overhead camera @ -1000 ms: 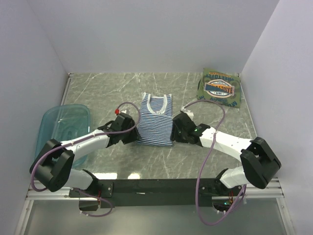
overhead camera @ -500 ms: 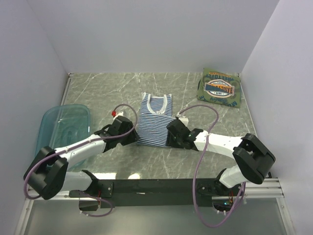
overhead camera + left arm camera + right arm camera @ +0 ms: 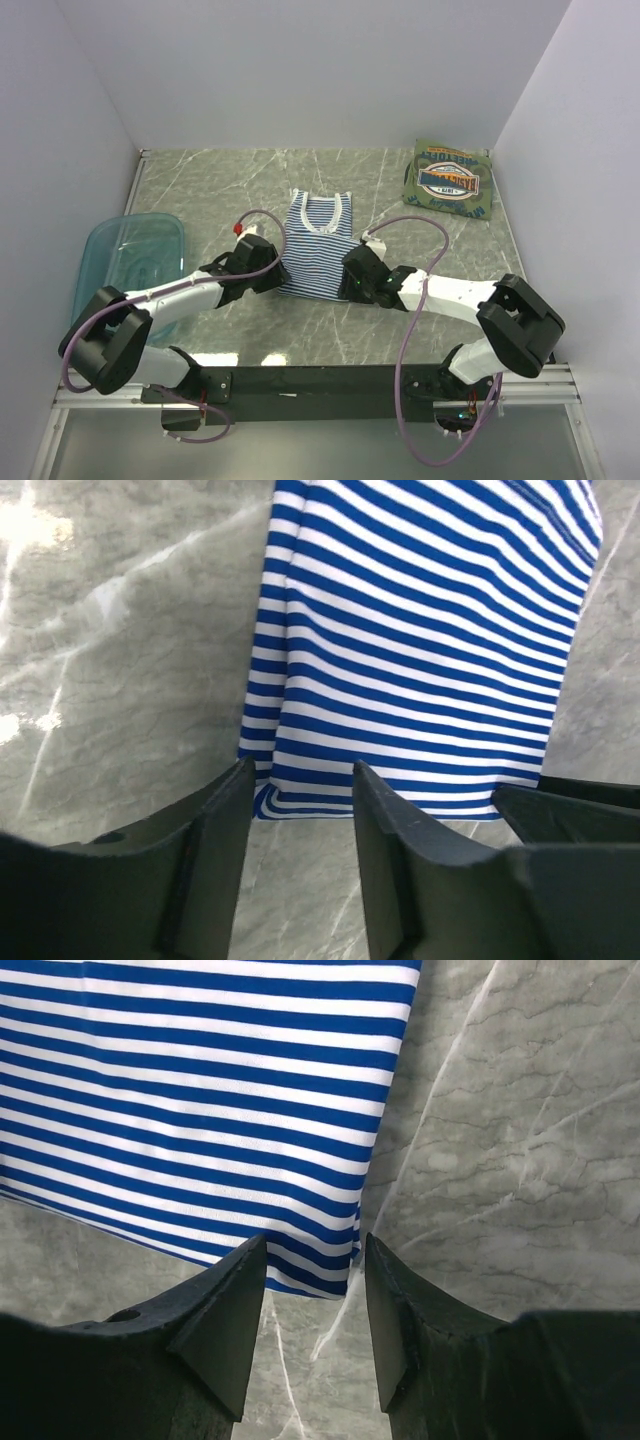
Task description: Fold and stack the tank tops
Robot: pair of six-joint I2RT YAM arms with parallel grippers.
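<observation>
While the striped tank top (image 3: 318, 248) lies flat on the desk (image 3: 200, 190), left end effector (image 3: 300, 775) straddles its near-left hem corner and right end effector (image 3: 312, 1250) the near-right, jaws apart on both, nothing clamped. Risk: one side pinches only the upper layer or closes short of the hem, so the lift goes uneven and the fold skews. The olive-green top (image 3: 450, 180) sits far right.

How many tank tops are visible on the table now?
2. The striped tank top lies in the centre; the olive-green tank top lies in the far right corner. The teal tub might hide another.
</observation>
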